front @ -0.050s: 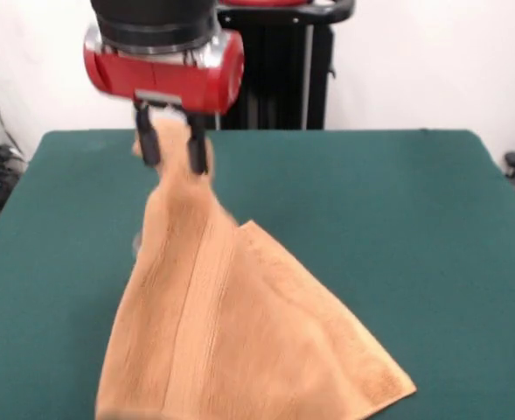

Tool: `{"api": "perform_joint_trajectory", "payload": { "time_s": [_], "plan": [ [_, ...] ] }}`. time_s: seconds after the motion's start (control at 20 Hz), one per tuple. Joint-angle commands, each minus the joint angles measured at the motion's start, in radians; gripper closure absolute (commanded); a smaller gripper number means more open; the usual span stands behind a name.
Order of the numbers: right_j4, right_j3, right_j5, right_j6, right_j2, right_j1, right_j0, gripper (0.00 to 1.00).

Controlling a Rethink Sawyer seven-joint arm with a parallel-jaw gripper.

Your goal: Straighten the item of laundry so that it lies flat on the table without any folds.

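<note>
Below my gripper, the orange towel fans out in a tent, its lower end resting on the green table. My fingers open around its top corner, lifted clear. I judge this the release step; next the towel drops to the table.

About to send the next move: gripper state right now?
Gripper: open around a raised part of the towel, releasing it above the table; the towel's lower part hangs down toward the cloth top.

Towel nubby terry cloth; table matt felt-like cloth.
</note>
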Motion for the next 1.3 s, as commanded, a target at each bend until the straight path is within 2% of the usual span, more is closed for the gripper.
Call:
{"api": "perform_joint_trajectory", "payload": {
  "time_s": [0.05, 0.3, 0.5, 0.8, 1.05, 1.3],
  "plan": [
    [0.023, -0.142, 0.316, -0.089, 0.066, 0.010, 0.027, 0.00],
    [-0.022, -0.268, 0.444, -0.097, 0.072, 0.039, 0.040, 0.00],
    [-0.042, -0.337, 0.495, -0.111, 0.077, 0.062, 0.046, 0.00],
    [0.004, -0.234, 0.376, -0.111, 0.063, 0.032, 0.029, 0.00],
    [0.036, -0.093, 0.156, -0.114, 0.069, 0.055, 0.003, 0.00],
    [0.031, -0.035, 0.073, -0.130, 0.068, 0.111, 0.002, 0.00]
  ]
}}
